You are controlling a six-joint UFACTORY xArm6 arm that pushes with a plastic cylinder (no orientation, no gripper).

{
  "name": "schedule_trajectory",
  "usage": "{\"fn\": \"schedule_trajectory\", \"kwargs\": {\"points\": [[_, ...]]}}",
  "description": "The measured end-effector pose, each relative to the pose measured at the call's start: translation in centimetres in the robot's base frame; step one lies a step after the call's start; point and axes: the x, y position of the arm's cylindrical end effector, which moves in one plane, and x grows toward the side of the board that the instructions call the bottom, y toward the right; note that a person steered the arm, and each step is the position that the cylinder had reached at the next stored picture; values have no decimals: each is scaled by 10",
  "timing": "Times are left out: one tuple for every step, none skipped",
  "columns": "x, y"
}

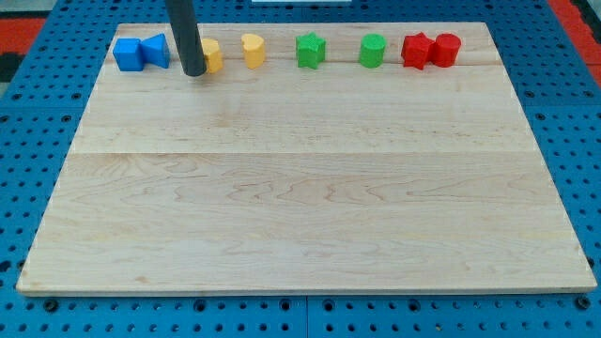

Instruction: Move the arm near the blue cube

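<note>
The blue cube point(129, 53) sits at the top left of the wooden board point(300, 188), touching a blue wedge-shaped block point(156, 50) on its right. My rod comes down from the view's top and my tip point(193, 70) rests on the board just right of the blue wedge block, about one block width from the blue cube. The rod covers the left part of a yellow block point(213, 55).
Along the top edge, to the right of my tip, stand a second yellow block point(253, 50), a green star-like block point(310, 50), a green cylinder point(373, 51), and two touching red blocks point(416, 50) point(446, 50). A blue pegboard point(28, 141) surrounds the board.
</note>
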Motion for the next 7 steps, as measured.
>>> {"fn": "schedule_trajectory", "kwargs": {"points": [[-11,0],[-25,0],[13,-5],[45,-30],[48,-66],[37,-135],[25,-140]]}}
